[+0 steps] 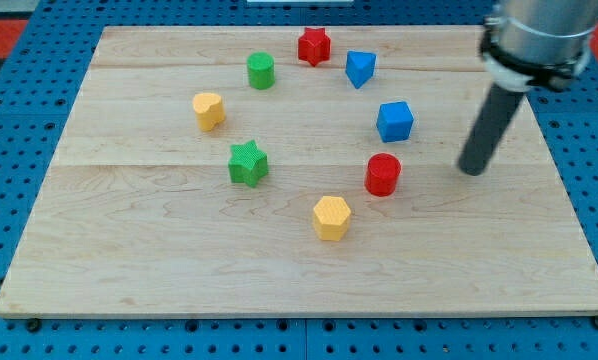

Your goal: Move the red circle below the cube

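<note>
While touching nothing, my tip [471,170] stands right of the red circle [383,174], below the blue cube [395,121].

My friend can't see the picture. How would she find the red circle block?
Start at the wooden board and go to its right half, where the blue cube sits. Just below it, toward the view's bottom, stands the red circle, left of my tip. It is round; the other red block, the red star, is pointy.

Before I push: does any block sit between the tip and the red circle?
No. My tip stands to the view's right of the red circle with only bare board between them. The blue cube sits just above the circle, out of that line.
</note>
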